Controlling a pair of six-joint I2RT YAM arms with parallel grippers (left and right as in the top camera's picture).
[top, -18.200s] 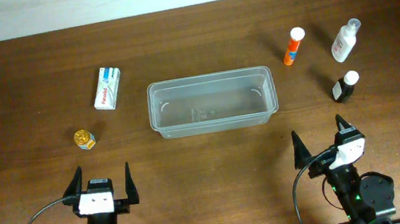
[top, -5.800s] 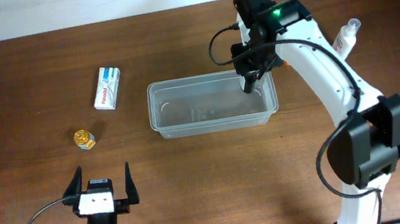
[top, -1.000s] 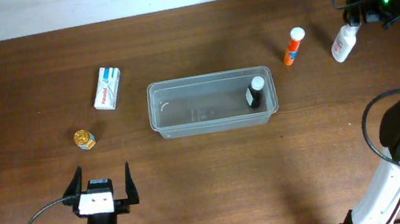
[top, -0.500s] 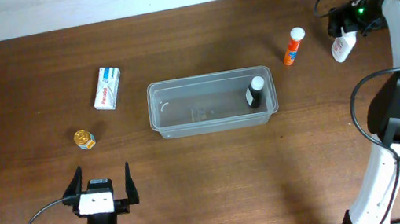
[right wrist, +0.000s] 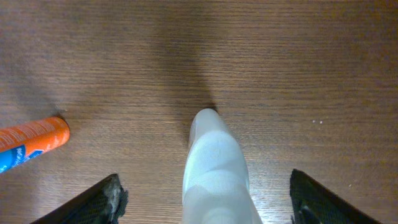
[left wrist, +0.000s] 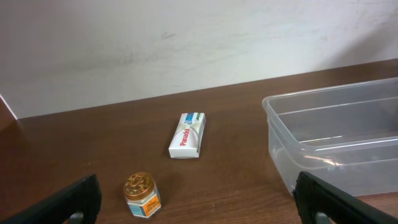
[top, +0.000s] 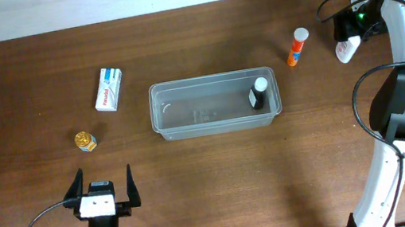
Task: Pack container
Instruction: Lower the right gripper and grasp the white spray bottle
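Right pincer [right wrist: 210,198]: jaws stand wide, one dark fingertip at each lower corner of the right wrist view, the white bottle [right wrist: 214,167] between them and touching neither that I can see. Only the fingertips show. The bottle's upper part is cut off by the bottom edge, so I cannot tell how far down it the jaws reach. From overhead the arm head covers the bottle's top, and only its pale body shows beneath, at the far right of the bench [top: 215,200].

The orange tube [top: 297,46] lies near the bottle, to its left and apart from it. In the right wrist view it runs off the left edge.

The container [top: 215,103] sits mid-bench, long side across. A small dark bottle with a white cap [top: 257,94] stands at its right end. The left wrist view cuts the container off at the right, so that end is hidden there.

Left pincer [top: 105,186]: jaws wide, holding nothing, at the near edge. A white box [left wrist: 188,134] and a gold-lidded jar [left wrist: 141,195] lie left of the container, well apart from it. The box print reads Panadol.
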